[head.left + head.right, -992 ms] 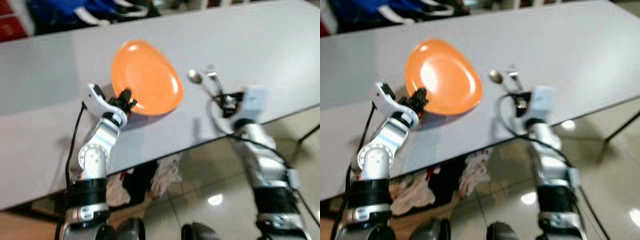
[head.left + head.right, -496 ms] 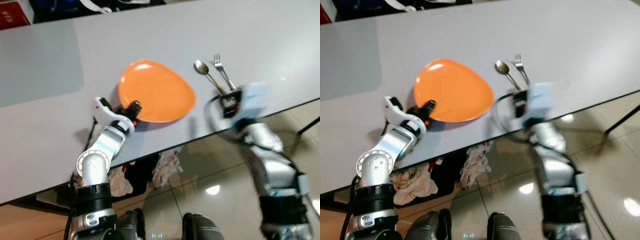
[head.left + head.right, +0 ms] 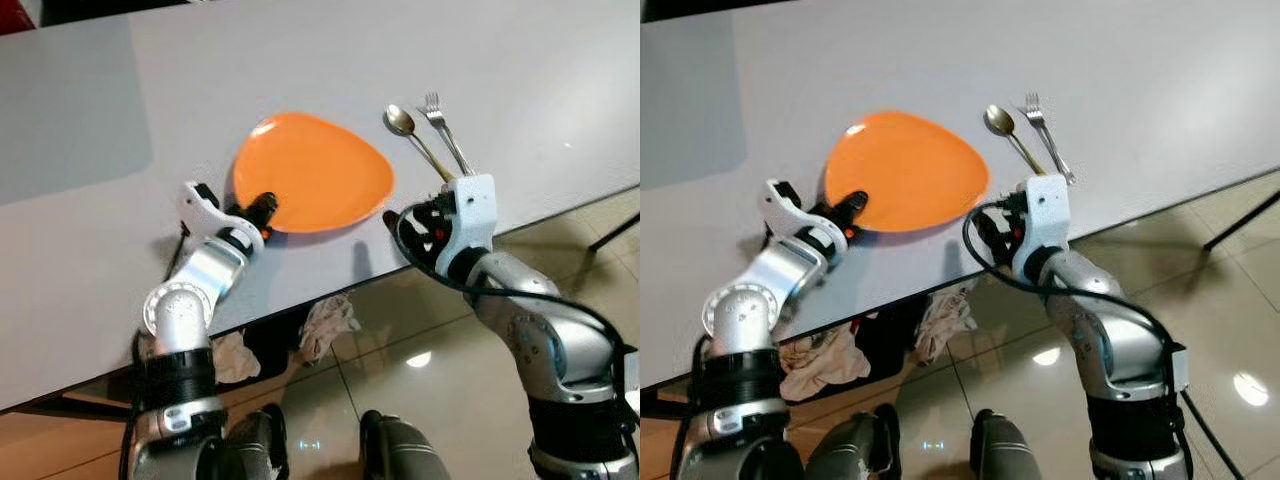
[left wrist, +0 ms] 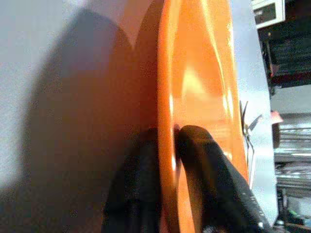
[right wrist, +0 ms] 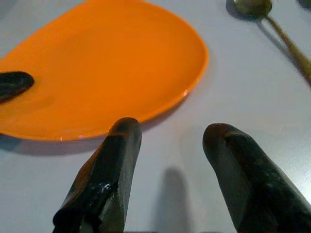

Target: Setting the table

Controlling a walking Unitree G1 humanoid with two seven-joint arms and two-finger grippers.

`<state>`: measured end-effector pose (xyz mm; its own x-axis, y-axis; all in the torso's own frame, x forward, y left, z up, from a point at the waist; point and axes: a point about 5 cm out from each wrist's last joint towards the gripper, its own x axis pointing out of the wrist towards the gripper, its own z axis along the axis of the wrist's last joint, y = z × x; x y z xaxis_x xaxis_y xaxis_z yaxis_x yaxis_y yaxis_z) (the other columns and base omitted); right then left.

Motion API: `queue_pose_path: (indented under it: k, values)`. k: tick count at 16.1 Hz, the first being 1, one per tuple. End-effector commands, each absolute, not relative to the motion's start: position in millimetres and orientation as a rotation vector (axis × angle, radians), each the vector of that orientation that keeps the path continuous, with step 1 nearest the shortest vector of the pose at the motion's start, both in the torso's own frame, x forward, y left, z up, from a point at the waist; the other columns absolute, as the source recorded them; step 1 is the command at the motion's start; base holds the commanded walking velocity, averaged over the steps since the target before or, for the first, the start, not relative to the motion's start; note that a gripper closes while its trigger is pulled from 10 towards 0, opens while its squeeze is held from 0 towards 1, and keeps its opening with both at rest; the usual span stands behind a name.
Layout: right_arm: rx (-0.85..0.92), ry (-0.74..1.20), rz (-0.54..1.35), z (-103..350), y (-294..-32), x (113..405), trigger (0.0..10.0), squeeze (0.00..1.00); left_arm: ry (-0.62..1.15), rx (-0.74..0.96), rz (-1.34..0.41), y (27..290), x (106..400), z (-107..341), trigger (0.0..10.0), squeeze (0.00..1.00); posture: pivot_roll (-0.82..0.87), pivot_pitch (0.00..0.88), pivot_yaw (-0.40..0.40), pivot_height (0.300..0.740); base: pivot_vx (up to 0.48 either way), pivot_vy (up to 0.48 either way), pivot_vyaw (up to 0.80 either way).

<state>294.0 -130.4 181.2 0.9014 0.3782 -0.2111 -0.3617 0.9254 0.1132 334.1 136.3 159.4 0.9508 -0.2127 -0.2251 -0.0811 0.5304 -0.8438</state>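
Currently, large pale grey surface [image 3: 560, 80] has plenty of free room beyond the setting. Flat orange teardrop-shaped plastic plate [image 3: 315, 185] lies near the front edge; my left end effector [image 3: 266, 207] is clamped on its near-left rim. Right end effector [image 5: 167, 145] hovers just right of the plate, fingers spread, holding nothing. Metal spoon [image 3: 412, 135] and metal fork [image 3: 446, 135] lie side by side right of the plate, handles toward me, nearer the right arm.
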Motion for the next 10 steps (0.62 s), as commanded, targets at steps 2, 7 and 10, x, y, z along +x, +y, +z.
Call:
queue_pose_path:
  k: [2, 7, 10]
  values:
    - [0.067, 0.242, 0.388, 185.5, -130.8, 291.5, 10.0, 0.00, 0.368, -0.877, -0.008, 145.5, 333.9, 152.2, 10.0, 1.00, -0.15, 0.345, 0.002, 0.740, 0.000, 0.000, 0.00]
    - [0.071, 0.240, 0.402, 190.0, -125.5, 295.3, 10.0, 0.00, 0.293, -0.563, -0.066, 148.7, 329.7, 186.1, 10.0, 1.00, -0.14, 0.306, 0.000, 0.740, 0.000, 0.000, 0.00]
    - [0.073, 0.236, 0.406, 190.9, -123.7, 298.5, 10.0, 0.00, 0.252, -0.396, -0.048, 155.3, 321.5, 201.0, 10.0, 1.00, -0.13, 0.289, 0.000, 0.740, 0.000, 0.000, 0.00]
